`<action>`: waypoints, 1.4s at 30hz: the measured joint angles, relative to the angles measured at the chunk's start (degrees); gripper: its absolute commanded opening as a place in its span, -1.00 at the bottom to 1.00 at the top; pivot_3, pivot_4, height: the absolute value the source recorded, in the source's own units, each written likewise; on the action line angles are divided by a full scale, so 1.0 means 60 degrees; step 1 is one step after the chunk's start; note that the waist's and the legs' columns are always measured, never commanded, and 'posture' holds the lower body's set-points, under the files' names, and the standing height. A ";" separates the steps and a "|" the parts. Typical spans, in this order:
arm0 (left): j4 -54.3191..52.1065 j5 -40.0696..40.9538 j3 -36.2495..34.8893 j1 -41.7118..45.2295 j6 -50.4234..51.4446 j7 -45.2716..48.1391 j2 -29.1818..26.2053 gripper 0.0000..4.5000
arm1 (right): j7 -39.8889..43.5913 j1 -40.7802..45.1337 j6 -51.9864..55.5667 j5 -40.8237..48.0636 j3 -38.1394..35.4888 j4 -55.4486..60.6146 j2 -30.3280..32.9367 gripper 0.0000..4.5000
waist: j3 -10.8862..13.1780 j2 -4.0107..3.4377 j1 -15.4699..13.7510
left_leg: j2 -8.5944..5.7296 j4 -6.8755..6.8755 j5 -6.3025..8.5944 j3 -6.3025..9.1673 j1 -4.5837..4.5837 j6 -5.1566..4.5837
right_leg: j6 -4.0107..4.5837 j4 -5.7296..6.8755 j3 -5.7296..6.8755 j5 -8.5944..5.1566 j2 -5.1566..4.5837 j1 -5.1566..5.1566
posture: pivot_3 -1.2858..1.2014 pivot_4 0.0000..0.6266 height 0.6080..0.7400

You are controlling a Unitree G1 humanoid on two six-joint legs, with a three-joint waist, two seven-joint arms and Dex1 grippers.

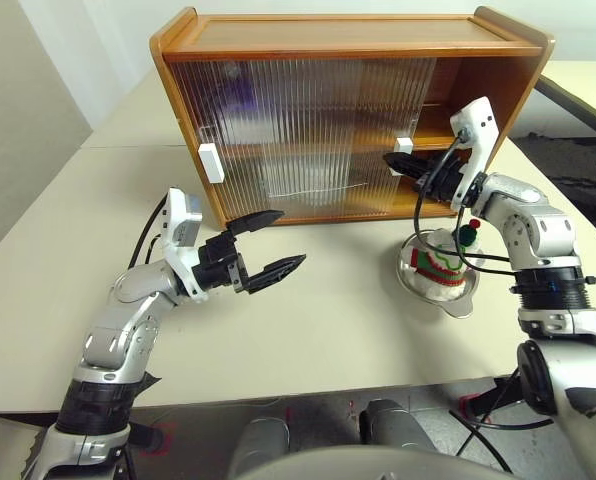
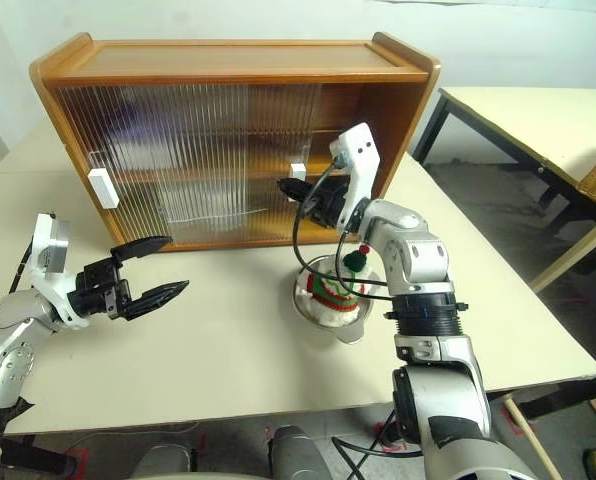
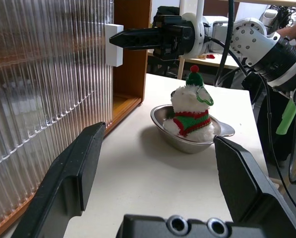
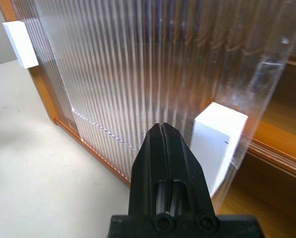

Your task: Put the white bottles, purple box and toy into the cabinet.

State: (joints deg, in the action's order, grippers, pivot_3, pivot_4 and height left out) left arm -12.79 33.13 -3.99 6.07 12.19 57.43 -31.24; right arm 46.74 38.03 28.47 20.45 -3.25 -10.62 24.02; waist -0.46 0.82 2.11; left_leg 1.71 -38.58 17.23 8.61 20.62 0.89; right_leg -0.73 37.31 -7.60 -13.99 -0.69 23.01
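The cabinet (image 1: 348, 40) stands at the back of the table, its ribbed sliding doors covering all but the right end. My right gripper (image 1: 390, 160) is shut and empty, its tip right beside the white handle (image 4: 217, 144) of the right door. The toy (image 1: 440, 262), white plush with red and green trim, sits upright in a steel bowl (image 1: 463, 303) in front of the cabinet's open end. My left gripper (image 1: 286, 238) hangs open and empty over the table, left of the bowl. The white bottles are hidden. A purple blur (image 1: 241, 95) shows behind the left door; I cannot tell whether it is the purple box.
The pale table (image 1: 328, 330) runs from the cabinet to its front edge near me. A second white handle (image 1: 211, 163) sits on the left door. Another table (image 2: 538, 110) stands off to the right across a gap of floor.
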 measured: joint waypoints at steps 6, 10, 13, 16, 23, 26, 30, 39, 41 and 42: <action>-0.0010 -0.0006 0.0028 -0.0012 -0.0004 -0.0003 0.0021 1.00 | 0.0204 -0.0317 0.0532 0.0198 -0.0095 0.0796 0.0884 -0.99 | 0.0000 0.0001 -0.0073 | 0.0000 -0.0001 -0.0001 -0.0001 0.0019 0.0004 | 0.0052 -0.0002 0.0007 0.0001 0.0000 0.0004 | -0.04 -1.00 1.00; -0.0005 -0.0011 0.0066 0.0007 -0.0009 0.0043 0.0027 1.00 | 0.0217 -0.0612 0.0720 0.0285 -0.0137 0.1058 0.1327 -0.99 | 0.0000 0.0001 -0.0052 | 0.0000 0.0001 -0.0001 -0.0008 0.0043 0.0004 | 0.0052 0.0000 0.0007 0.0001 0.0000 0.0002 | -0.05 -1.00 1.00; 0.0046 -0.0026 0.0093 0.0075 -0.0032 0.0105 0.0040 1.00 | 0.0203 -0.0680 0.0646 0.0280 -0.0250 0.0959 0.1489 -0.99 | 0.0000 0.0001 -0.0016 | 0.0000 0.0000 -0.0002 -0.0008 0.0042 0.0002 | 0.0052 0.0003 0.0006 0.0002 0.0000 -0.0001 | -0.05 -1.00 1.00; 0.0064 -0.0037 0.0105 0.0169 -0.0072 0.0125 0.0075 1.00 | 0.0127 -0.0543 0.0247 0.0189 -0.0333 0.0387 0.1467 -0.99 | 0.0000 0.0000 0.0020 | 0.0000 -0.0001 -0.0004 -0.0008 0.0038 -0.0002 | 0.0056 0.0005 0.0004 0.0006 0.0000 -0.0002 | -0.05 -1.00 1.00; 0.0062 -0.0054 0.0122 0.0181 -0.0089 0.0134 0.0093 1.00 | 0.0102 0.0172 -0.0891 -0.0219 -0.0303 -0.1406 0.1101 -0.99 | -0.0006 -0.0012 0.0030 | 0.0011 0.0001 -0.0007 -0.0008 0.0020 -0.0006 | 0.0055 0.0006 0.0007 0.0008 0.0001 0.0020 | -0.03 -1.00 1.00; 0.0047 -0.0055 0.0120 0.0161 -0.0089 0.0074 0.0093 1.00 | 0.0135 0.0428 -0.1304 -0.0395 -0.0244 -0.1986 0.0982 -0.99 | -0.0006 -0.0012 -0.0003 | 0.0011 0.0000 -0.0006 -0.0008 0.0026 -0.0006 | 0.0056 0.0004 0.0007 0.0009 0.0001 0.0024 | -0.02 -1.00 1.00; 0.0004 -0.0056 0.0109 0.0010 -0.0089 0.0021 0.0090 1.00 | 0.0219 0.0601 -0.1390 -0.0436 -0.0077 -0.2175 0.0736 -0.99 | -0.0005 -0.0014 -0.0045 | 0.0011 0.0001 -0.0006 -0.0008 0.0038 -0.0005 | 0.0055 0.0004 0.0009 0.0009 0.0001 0.0026 | -0.02 -1.00 1.00; -0.0097 -0.0057 0.0107 -0.0035 -0.0089 -0.0087 0.0086 1.00 | 0.0290 0.0602 -0.0766 -0.0384 0.0299 -0.1205 0.0082 -0.99 | -0.0004 -0.0015 -0.0052 | 0.0013 0.0001 -0.0007 -0.0009 0.0039 -0.0004 | 0.0058 0.0011 0.0011 0.0011 0.0009 0.0015 | -0.02 -1.00 1.00; -0.0098 -0.0059 0.0107 -0.0046 -0.0089 -0.0099 0.0087 1.00 | 0.0223 0.0601 -0.0649 -0.0384 0.0330 -0.1128 -0.0099 -0.99 | -0.0005 -0.0016 -0.0055 | 0.0013 0.0000 -0.0008 -0.0009 0.0033 -0.0003 | 0.0063 0.0011 0.0011 0.0014 0.0009 0.0017 | -0.01 -1.00 1.00; -0.0098 -0.0059 0.0107 -0.0046 -0.0089 -0.0101 0.0087 1.00 | 0.0204 0.0602 -0.0606 -0.0384 0.0357 -0.1069 -0.0168 -0.99 | -0.0005 -0.0016 -0.0055 | 0.0014 0.0000 -0.0008 -0.0010 0.0027 -0.0003 | 0.0065 0.0011 0.0011 0.0015 0.0009 0.0019 | -0.01 -1.00 1.00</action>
State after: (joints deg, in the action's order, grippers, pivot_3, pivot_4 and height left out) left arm -13.37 32.77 -3.35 5.79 11.65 56.82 -30.72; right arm 47.96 41.64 24.83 18.15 -1.10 -17.04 23.01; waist -0.49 0.72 1.78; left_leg 1.79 -38.58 17.19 8.55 20.79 0.86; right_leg -0.34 37.38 -7.53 -13.90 -0.64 23.13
